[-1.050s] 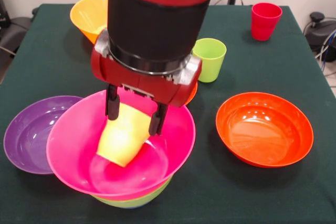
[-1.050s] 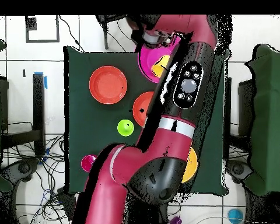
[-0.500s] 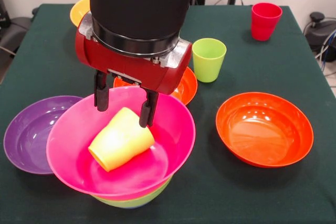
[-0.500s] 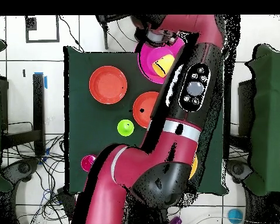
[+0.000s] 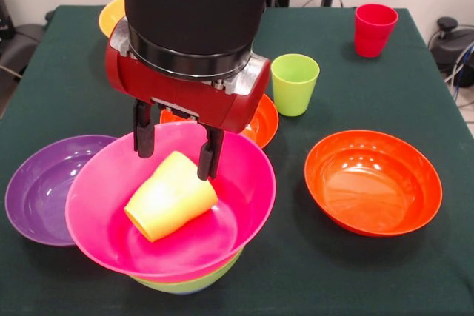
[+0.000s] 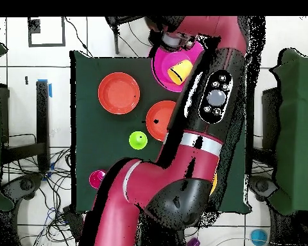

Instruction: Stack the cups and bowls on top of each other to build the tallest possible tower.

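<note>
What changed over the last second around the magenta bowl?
The gripper let go of the yellow cup and rose; its fingers now stand open above it. The cup tipped onto its side inside the magenta bowl. The green cup, red cup and other bowls stayed put.

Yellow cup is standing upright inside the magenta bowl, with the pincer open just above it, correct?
Not quite. The front view shows the yellow cup lying tipped on its side inside the magenta bowl, not upright. The pincer is open just above it, as you say.
</note>
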